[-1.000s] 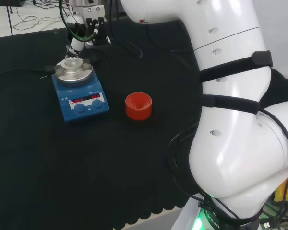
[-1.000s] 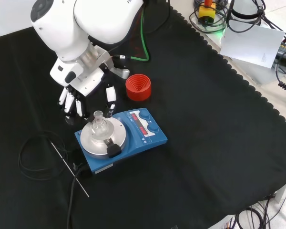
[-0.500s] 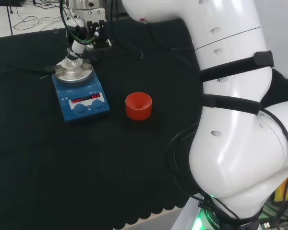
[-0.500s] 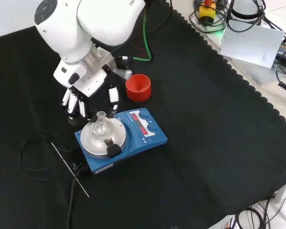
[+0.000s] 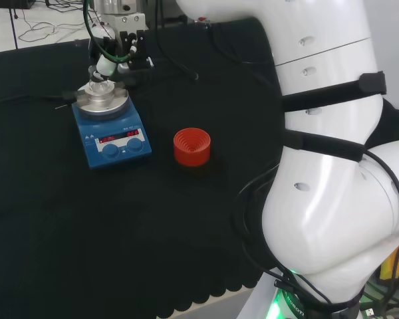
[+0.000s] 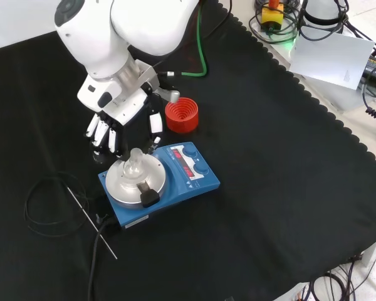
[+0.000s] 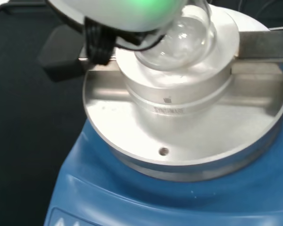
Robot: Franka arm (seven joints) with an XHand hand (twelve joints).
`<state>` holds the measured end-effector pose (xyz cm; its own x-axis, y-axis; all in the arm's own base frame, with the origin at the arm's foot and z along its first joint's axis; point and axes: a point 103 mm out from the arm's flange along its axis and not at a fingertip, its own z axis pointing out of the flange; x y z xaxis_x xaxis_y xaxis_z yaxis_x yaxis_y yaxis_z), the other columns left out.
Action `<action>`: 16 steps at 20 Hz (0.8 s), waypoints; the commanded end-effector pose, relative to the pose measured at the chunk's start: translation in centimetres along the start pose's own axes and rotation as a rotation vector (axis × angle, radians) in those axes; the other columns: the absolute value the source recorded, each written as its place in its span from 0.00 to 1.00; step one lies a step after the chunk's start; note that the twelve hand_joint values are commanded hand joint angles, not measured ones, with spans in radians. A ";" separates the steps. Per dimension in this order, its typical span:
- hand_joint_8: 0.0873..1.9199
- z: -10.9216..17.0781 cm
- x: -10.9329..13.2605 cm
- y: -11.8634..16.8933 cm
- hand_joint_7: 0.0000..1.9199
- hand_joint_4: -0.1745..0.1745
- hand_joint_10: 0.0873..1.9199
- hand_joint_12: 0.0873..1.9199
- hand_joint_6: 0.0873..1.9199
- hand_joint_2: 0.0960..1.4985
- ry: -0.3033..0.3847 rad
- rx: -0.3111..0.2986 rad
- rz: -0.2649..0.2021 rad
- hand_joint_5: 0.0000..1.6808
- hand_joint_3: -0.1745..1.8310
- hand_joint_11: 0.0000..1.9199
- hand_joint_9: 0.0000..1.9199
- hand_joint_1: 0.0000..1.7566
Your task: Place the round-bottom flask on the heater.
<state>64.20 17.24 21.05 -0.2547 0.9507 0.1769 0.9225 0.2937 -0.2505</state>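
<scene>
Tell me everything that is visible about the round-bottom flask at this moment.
The round-bottom flask is clear glass with a round bulb and a short open neck pointing up. It looks empty. It stands upright, its bulb seated in the silver metal block on the round plate of the blue heater; the wrist view shows the bulb resting in that block. The hand is just behind it in the front view, fingers partly bent; I cannot tell whether any finger touches it.
</scene>
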 end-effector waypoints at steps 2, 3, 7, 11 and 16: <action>0.34 -0.1 0.9 -0.4 0.13 0.31 0.32 0.70 0.41 0.31 0.002 -0.010 -0.004 0.36 0.45 0.16 0.27 0.57; 0.34 -0.1 0.9 -0.4 0.13 0.31 0.32 0.70 0.40 0.31 0.003 -0.013 -0.002 0.35 0.45 0.15 0.27 0.56; 0.35 -0.8 0.6 -0.8 0.12 0.31 0.32 0.70 0.39 0.32 0.008 -0.034 0.015 0.34 0.44 0.15 0.26 0.56; 0.35 -2.3 0.1 -1.6 0.11 0.31 0.33 0.70 0.36 0.32 0.015 -0.054 0.042 0.29 0.43 0.14 0.25 0.55; 0.35 -3.8 -0.8 -3.8 0.11 0.31 0.33 0.71 0.33 0.33 0.002 -0.094 0.072 0.27 0.42 0.13 0.25 0.53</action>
<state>63.18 16.77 23.64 -0.2230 0.9587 0.1768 0.9440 0.2576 -0.2062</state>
